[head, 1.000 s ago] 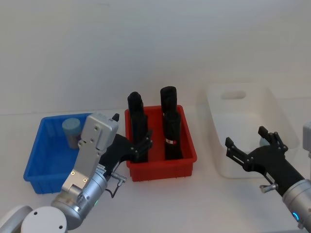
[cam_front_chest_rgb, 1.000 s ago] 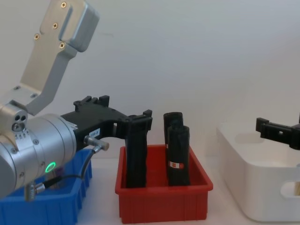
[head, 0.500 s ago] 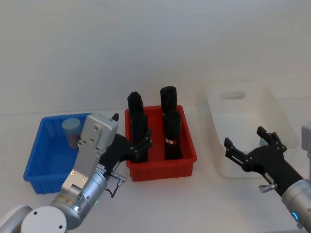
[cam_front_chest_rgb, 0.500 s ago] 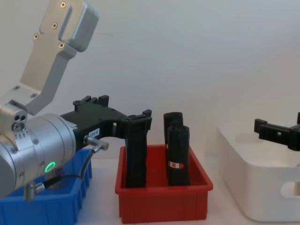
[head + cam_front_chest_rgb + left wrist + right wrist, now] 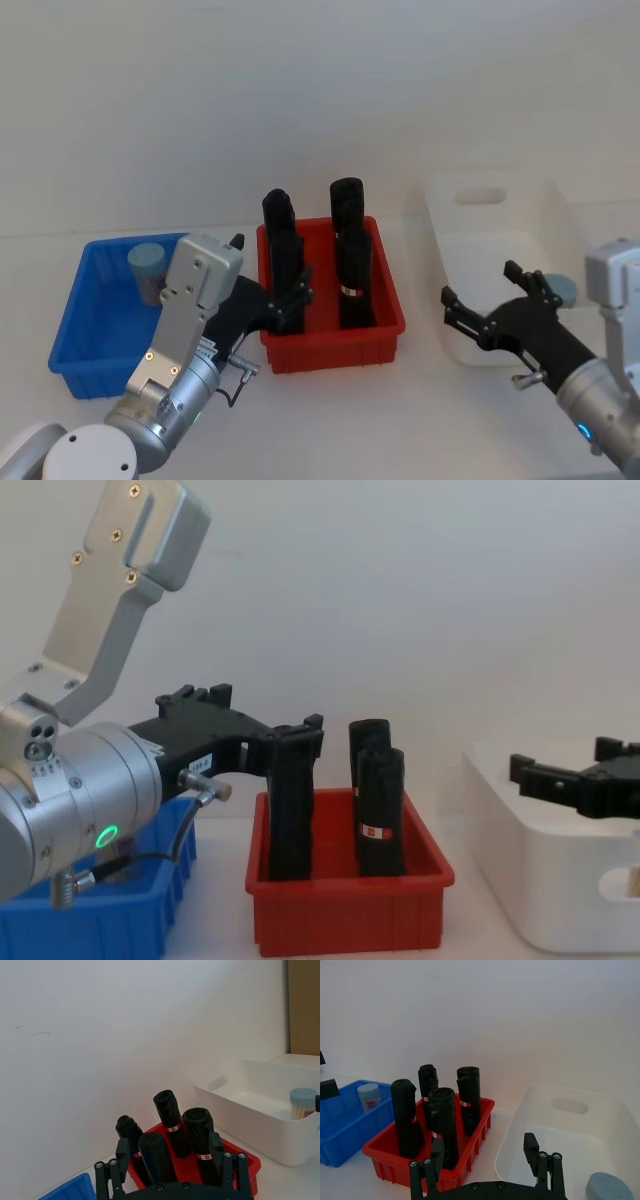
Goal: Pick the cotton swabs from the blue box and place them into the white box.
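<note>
Fetching the jar left in the blue box (image 5: 70, 340) reads as the step in hand. All three bins sit in a row on the worktop (image 5: 400, 420). One cotton swabs jar (image 5: 146, 266) stands upright at the far side of the blue box, lid up. Another jar (image 5: 563, 290) already sits in the white box (image 5: 490, 188), near its right wall.

Right pincer (image 5: 480, 285) hovers over the white box's near left corner, fingers apart, nothing held. Left pincer (image 5: 270, 270) hangs at the near left corner of the red bin (image 5: 335, 350), just right of the blue box. Its fingers are apart too, and it is empty.

The left arm is closer to the jar, but the right arm is the one moving, so it likely does the pick. To do it well:
- Swing left and far before dropping, clear of the tall black objects (image 5: 347, 205) in the red bin.
- Come down from above, centred on the lid, with the fingers straddling the round body below the lid.
- The jar is close to the far wall, so line the fingers along that wall, not across it.
- Close gently, since light plastic may slip or tip.
- Lift straight up over the ribbed wall, then carry high across the red bin.
- Keep the left pincer off the white box's middle for the drop.
</note>
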### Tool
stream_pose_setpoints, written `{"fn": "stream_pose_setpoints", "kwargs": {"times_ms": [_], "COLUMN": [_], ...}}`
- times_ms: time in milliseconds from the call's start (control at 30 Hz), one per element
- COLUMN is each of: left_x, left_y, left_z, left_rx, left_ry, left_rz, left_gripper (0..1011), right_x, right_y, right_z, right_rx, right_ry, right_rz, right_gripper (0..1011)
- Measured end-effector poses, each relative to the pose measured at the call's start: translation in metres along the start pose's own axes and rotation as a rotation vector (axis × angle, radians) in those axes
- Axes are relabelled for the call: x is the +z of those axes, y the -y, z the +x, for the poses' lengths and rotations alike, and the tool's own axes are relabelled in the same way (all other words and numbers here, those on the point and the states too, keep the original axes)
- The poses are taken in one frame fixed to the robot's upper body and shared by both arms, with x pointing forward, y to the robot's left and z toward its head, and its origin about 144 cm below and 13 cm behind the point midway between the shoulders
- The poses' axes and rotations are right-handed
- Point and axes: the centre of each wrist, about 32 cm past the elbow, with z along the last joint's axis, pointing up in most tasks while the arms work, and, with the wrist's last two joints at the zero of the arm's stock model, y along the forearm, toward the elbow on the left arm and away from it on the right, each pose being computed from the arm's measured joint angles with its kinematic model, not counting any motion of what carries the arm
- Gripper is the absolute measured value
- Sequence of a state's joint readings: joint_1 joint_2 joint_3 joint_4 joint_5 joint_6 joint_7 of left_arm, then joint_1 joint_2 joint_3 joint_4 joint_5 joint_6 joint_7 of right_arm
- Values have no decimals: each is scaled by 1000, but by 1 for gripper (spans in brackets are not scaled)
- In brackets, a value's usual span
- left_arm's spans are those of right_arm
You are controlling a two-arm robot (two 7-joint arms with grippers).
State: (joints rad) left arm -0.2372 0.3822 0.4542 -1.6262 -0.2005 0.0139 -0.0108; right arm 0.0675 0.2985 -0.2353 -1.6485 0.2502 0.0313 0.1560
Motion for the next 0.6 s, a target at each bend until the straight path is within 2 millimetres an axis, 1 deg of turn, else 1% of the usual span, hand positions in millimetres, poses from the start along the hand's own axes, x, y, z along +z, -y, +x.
{"fn": "stream_pose_setpoints", "kwargs": {"times_ms": [233, 367, 400, 500, 600], "left_x": [0, 0, 0, 0, 0], "left_y": [0, 0, 0, 0, 0], "left_z": [0, 0, 0, 0, 0], "left_rx": [0, 0, 0, 0, 0], "left_ry": [0, 0, 0, 0, 0], "left_rz": [0, 0, 0, 0, 0], "left_gripper": [999, 1000, 1000, 999, 1000], "right_x": [-5, -9, -9, -11, -12], "right_y": [-19, -35, -35, -48, -56], "right_z": [4, 7, 7, 9, 10], "right_rx": [42, 72, 72, 97, 110], "right_ry": [11, 17, 17, 25, 29], "right_rz": [-6, -7, -7, -6, -7], "right_gripper": [1001, 1002, 1002, 1001, 1002]}}
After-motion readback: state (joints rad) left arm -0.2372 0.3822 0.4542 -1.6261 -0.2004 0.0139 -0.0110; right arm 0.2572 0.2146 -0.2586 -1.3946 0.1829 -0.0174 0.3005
